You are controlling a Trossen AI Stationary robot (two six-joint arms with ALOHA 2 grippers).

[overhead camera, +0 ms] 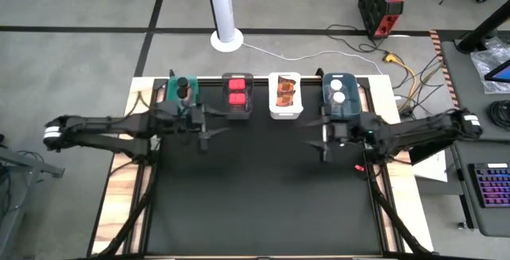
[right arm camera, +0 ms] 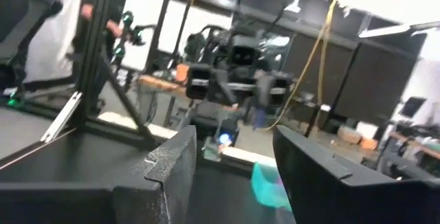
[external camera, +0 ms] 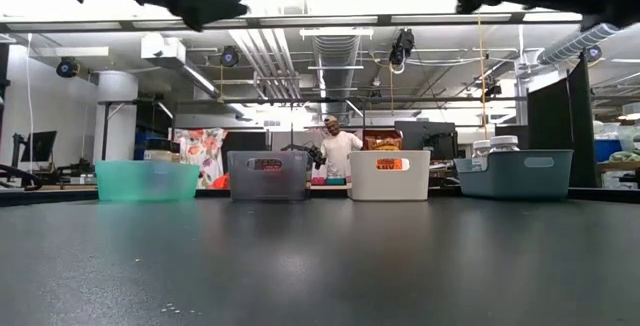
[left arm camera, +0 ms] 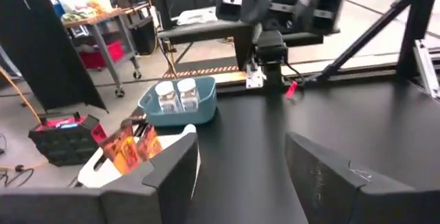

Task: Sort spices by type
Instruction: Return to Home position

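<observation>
Black table top [overhead camera: 263, 204], pale wood strips [overhead camera: 119, 187] showing along its sides. Four bins stand right on it, one straight row along the far edge, small gaps between them: teal bin [external camera: 147, 181] on the left arm's side, then grey bin [external camera: 267, 178], white bin [external camera: 389, 180], and blue bin [external camera: 518, 176] on the right arm's side.

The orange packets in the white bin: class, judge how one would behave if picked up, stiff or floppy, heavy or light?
Probably floppy: the orange packets look flat and thin, tilted in the white bin. That thinness suggests little weight. A hard pinch might crumple them.
</observation>
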